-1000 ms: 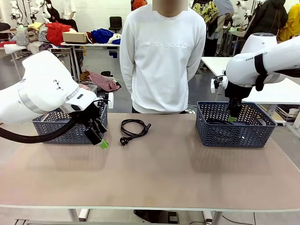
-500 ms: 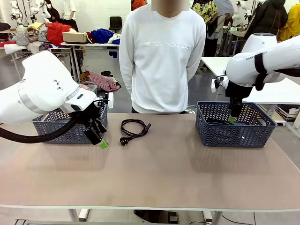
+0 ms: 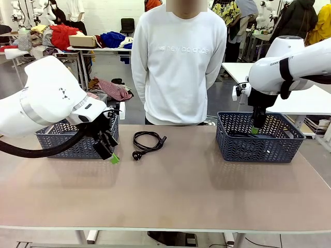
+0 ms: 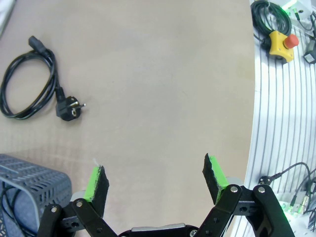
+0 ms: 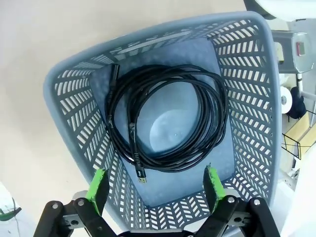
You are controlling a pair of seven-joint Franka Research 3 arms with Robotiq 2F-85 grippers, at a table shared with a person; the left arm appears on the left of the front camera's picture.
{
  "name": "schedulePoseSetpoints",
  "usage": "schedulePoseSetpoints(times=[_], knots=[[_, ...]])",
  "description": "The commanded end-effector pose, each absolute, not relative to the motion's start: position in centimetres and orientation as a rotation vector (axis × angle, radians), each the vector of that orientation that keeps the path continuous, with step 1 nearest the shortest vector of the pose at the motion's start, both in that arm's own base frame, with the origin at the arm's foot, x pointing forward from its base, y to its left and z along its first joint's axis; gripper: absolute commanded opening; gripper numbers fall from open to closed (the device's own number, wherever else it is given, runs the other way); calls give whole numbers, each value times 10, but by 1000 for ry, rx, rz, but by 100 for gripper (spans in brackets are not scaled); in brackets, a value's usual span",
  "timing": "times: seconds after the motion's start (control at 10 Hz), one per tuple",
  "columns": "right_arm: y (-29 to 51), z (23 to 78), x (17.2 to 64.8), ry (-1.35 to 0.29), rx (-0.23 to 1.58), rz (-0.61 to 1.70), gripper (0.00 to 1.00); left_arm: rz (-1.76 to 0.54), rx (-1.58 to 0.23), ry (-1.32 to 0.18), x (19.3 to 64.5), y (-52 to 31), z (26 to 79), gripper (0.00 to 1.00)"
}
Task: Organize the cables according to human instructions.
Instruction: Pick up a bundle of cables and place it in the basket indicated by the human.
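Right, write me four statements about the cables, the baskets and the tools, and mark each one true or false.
1. The left tool is open and holds nothing. True.
2. A loose cable lies on the table between the left basket and the right basket. True.
3. The right tool is shut on a cable. False: it is open with nothing in it, above the coiled cable that lies in the right basket.
4. The person is holding a cable out over the table. False: no hand of theirs is over the table.
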State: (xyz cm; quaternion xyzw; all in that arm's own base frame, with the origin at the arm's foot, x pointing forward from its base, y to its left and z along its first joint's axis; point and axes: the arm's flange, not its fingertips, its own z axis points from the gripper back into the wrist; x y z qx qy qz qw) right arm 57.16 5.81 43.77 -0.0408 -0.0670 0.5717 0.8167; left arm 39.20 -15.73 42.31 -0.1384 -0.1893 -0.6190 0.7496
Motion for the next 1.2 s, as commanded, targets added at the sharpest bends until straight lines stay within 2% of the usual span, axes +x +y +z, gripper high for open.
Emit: schedulePoseSetpoints(times=[0.0,0.5,1.1], knots=[[58,438,572,-143,-87,1219,100,-1349,-308,-408,391,-155,424,100],[75,478,560,-292,-11,1037,100,-1349,-308,-408,391,-155,424,100],[127,491,488,-413,130,923,100,-1349,-308,-408,391,-155,424,100]])
